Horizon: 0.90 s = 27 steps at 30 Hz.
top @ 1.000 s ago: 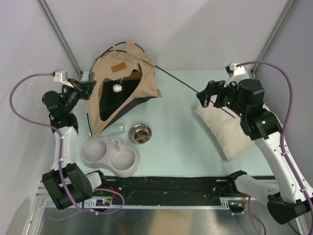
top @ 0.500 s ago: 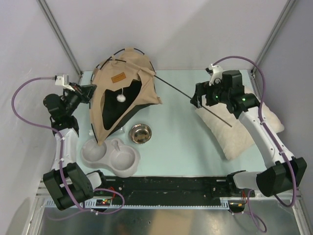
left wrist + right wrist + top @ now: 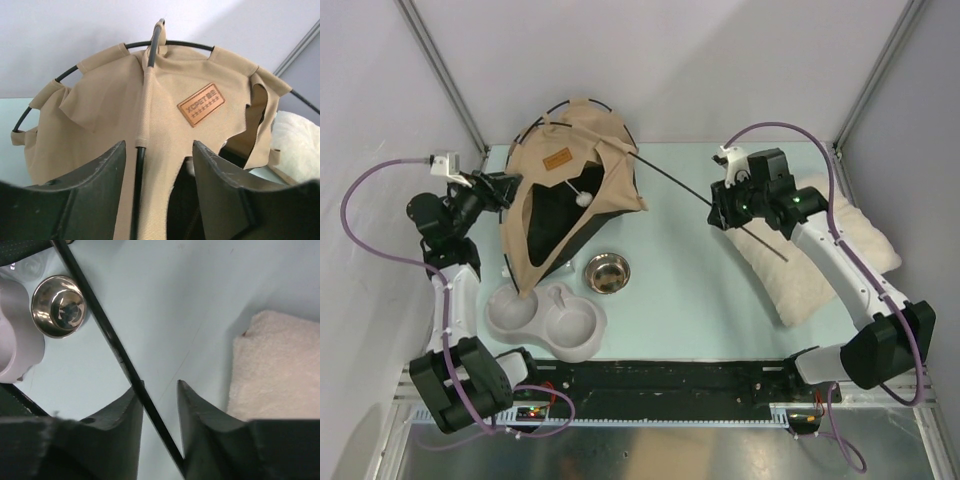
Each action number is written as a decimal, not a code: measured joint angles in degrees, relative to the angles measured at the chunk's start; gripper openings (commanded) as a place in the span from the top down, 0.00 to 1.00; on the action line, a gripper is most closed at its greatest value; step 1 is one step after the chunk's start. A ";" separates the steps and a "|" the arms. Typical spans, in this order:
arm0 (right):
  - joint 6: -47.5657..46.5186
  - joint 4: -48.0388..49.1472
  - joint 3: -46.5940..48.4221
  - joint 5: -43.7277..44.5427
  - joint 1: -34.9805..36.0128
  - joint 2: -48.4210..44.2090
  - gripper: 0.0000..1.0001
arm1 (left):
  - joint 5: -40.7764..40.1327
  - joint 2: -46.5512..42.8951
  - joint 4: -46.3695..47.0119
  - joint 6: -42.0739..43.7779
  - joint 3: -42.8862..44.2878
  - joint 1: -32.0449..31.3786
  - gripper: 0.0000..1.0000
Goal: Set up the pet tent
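The pet tent (image 3: 565, 190) stands half-raised at the back left, tan with a black inside, a brown label patch (image 3: 201, 104) and a white pompom (image 3: 582, 198) in its doorway. One thin black pole (image 3: 675, 180) sticks out of it to the right, down to the pillow. My left gripper (image 3: 505, 188) is at the tent's left side, open; its jaws (image 3: 158, 145) straddle a sleeved pole (image 3: 139, 165) and fabric without pinching them. My right gripper (image 3: 720, 208) is open around the loose pole (image 3: 100, 320), which brushes its left fingertip (image 3: 137, 390).
A cream fluffy pillow (image 3: 830, 250) lies at the right under the pole's end. A grey double pet bowl (image 3: 545, 318) sits front left, with a small steel bowl (image 3: 607, 272) beside it. Frame posts rise at both back corners.
My left gripper has opened and let go of the tent pole. My right arm has slid left along the loose pole and its jaws have narrowed around it. The tent top has shifted slightly.
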 measured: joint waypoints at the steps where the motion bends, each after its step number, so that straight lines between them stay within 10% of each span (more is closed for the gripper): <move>1: -0.20 -0.09 0.00 0.61 0.57 0.48 0.83 | -0.17 -0.46 -0.15 -0.02 0.00 0.02 0.32; 5: -1.07 -0.28 0.00 1.66 2.80 0.94 0.99 | -1.77 -3.28 -0.63 -0.79 0.20 0.02 0.22; 27: 17.73 11.13 -16.09 30.58 25.73 -15.39 1.00 | -15.93 -13.22 -27.17 -7.21 12.24 -2.64 0.19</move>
